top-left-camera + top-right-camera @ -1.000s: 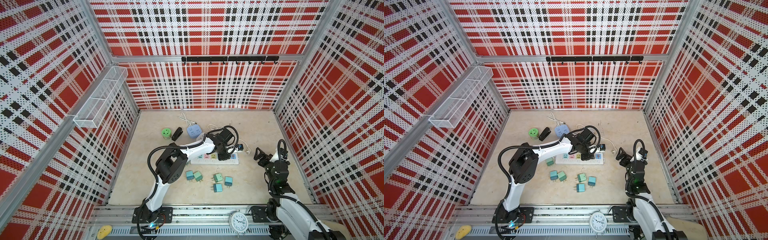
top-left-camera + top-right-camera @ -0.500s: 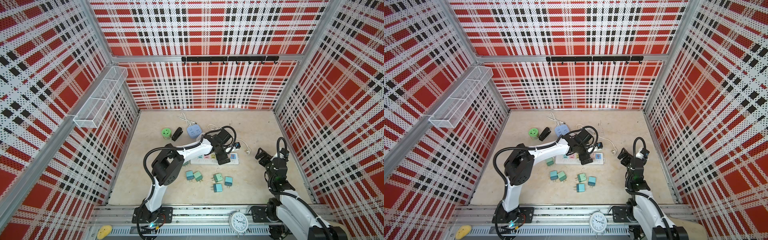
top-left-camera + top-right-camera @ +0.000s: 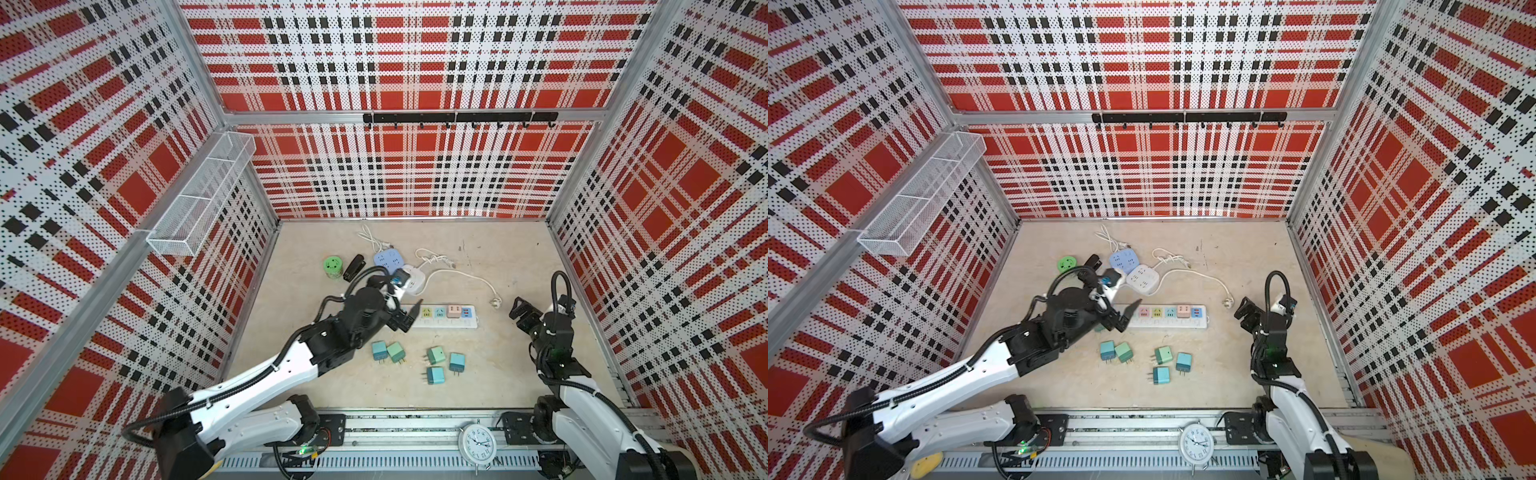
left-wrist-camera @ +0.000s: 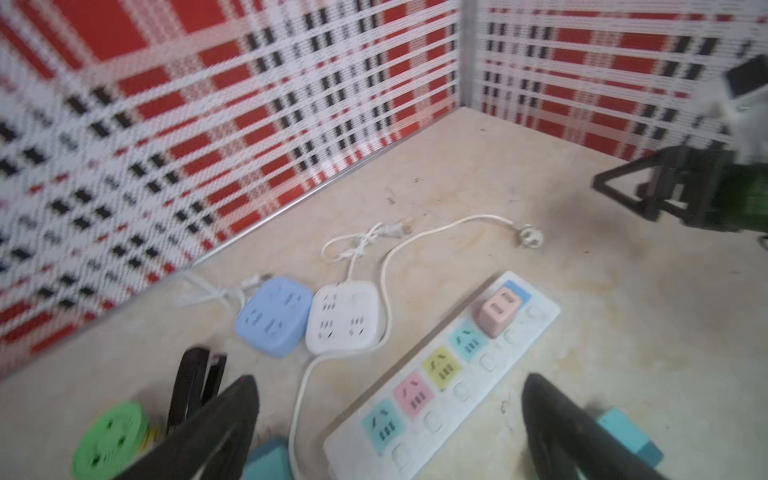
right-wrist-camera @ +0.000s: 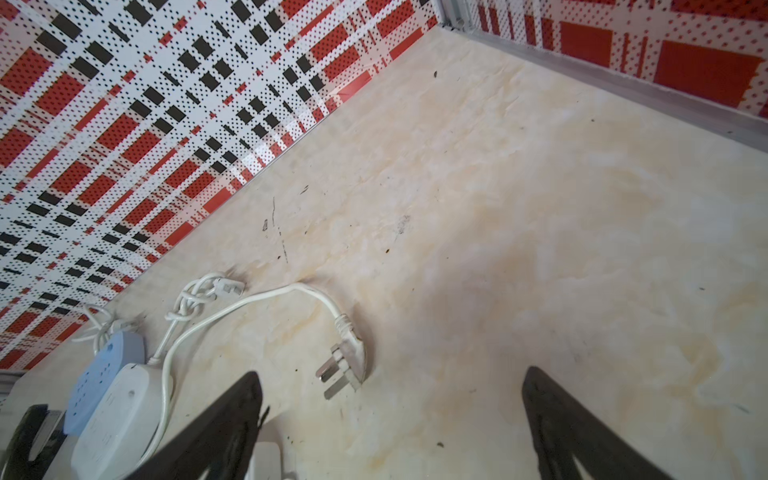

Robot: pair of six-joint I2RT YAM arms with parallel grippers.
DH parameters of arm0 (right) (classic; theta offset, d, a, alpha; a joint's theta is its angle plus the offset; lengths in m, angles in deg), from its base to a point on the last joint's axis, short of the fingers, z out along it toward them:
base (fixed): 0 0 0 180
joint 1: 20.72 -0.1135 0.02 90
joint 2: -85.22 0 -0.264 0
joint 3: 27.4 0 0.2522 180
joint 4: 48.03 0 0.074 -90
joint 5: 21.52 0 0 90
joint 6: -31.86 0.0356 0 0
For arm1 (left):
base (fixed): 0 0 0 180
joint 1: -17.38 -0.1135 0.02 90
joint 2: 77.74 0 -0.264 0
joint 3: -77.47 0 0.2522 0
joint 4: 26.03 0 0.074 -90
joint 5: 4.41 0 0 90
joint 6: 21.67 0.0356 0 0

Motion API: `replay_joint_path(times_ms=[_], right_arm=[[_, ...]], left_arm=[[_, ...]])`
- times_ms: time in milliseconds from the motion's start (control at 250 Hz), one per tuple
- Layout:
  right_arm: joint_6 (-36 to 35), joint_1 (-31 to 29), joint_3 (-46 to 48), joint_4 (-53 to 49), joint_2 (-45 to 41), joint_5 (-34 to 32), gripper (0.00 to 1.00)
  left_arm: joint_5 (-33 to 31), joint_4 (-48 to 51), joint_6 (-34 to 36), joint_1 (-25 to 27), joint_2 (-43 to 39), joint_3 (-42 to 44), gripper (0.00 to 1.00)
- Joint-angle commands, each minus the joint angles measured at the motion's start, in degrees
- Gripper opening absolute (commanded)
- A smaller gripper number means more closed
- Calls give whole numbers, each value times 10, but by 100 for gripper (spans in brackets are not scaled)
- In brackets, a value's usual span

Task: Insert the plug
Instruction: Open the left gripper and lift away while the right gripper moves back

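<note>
Hovering spread wide and empty high above one end of the power strip (image 3: 440, 323): the left gripper (image 3: 409, 316), with the strip running straight away from its fingertips. Well beyond those fingertips, seated upright in a socket near the strip's far end: the pink plug (image 3: 454, 310), by the look of it fully home. Judging the wide spread as fit for clearing the strip or straddling another plug. Below and to the side of the left gripper, on the floor (image 3: 498, 374), prongs out: five loose teal plugs (image 3: 435, 355), probably staged within easy reach as the next to go in. Well apart from the strip, likewise parted and holding nothing: the right gripper (image 3: 521, 316), likely parked out of the way. Nearest it, ahead of its fingertips and untouched: the white cord plug (image 5: 347, 365). Shown by the left wrist view alone: four vacant coloured sockets (image 4: 441, 368) between gripper and pink plug. Shown by the right wrist view alone: the cord plug's bare flat prongs.
</note>
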Motion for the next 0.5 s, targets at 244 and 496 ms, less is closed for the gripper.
replay_joint_path(times_ms=[244,496], right_arm=[[22,-247,-95,-270,-75,-79,93],[67,-391,-85,-381,-131,-92,92]], left_arm=[[-47,-50,-120,-110,-171,229,99],[-55,-55,-126,-120,-233,257,99]])
